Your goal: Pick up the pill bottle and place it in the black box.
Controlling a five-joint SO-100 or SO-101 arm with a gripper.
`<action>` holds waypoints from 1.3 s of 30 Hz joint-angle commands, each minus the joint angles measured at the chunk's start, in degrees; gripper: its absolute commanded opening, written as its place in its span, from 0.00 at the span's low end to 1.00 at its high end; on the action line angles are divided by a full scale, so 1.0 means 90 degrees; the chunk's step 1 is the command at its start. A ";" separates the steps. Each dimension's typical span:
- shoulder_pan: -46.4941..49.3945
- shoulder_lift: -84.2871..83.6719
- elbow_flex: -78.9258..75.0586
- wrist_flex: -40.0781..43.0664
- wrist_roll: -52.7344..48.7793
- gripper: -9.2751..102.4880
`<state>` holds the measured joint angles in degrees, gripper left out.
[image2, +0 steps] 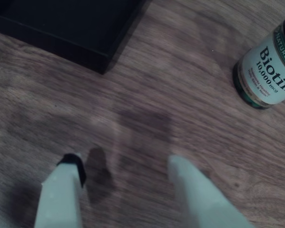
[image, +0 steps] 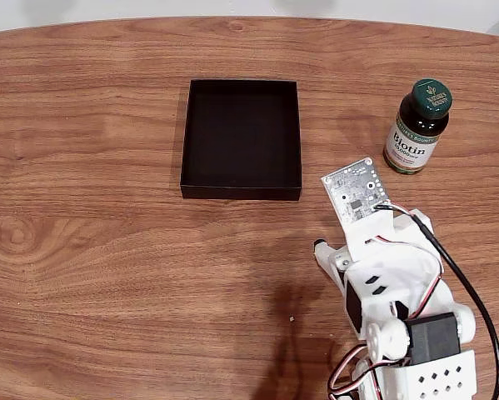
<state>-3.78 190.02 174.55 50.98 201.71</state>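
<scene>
I see my gripper (image2: 123, 161) hovering open and empty over bare wood table (image: 107, 267), Biotin pill bottle (image: 417, 127) upright to the right of the black box (image: 242, 138), apart from both.

- The brown wooden table (image: 107, 275) shows a clear grain with knots, and its finish is smooth with only a soft sheen.
- The shallow square black box (image: 242, 136) looks matt, without any reflections.
- The small dark amber pill bottle (image: 416, 127) is glossy, its green screw cap looks like smooth plastic, and its white-and-green label looks like paper.
- The white two-finger gripper (image2: 125, 164) looks like matt plastic; one fingertip (image2: 72, 161) has a black tip.
- The bare circuit board (image: 355, 189) on the arm looks pale and flat.
</scene>
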 commanded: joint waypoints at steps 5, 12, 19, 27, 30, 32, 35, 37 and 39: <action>0.3008 0.0127 -0.0107 -0.0381 -0.0684 0.20; 0.2783 0.0127 -0.0107 -0.0391 -0.0371 0.20; 0.2637 0.0127 -0.0107 -0.0596 -0.0381 0.20; 0.2402 -0.0205 -0.0107 -0.1719 -0.0693 0.24; 0.2188 -0.0449 -0.0107 -0.2529 -0.0986 0.29; 0.2100 -0.0527 -0.0117 -0.2686 -0.0947 0.32; 0.2021 -0.0713 -0.0127 -0.2891 -0.0859 0.35; 0.1943 -0.0928 -0.0146 -0.3223 -0.0937 0.35; 0.1865 -0.1152 -0.0195 -0.3623 -0.1074 0.36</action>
<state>14.41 183.34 174.55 26.37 193.54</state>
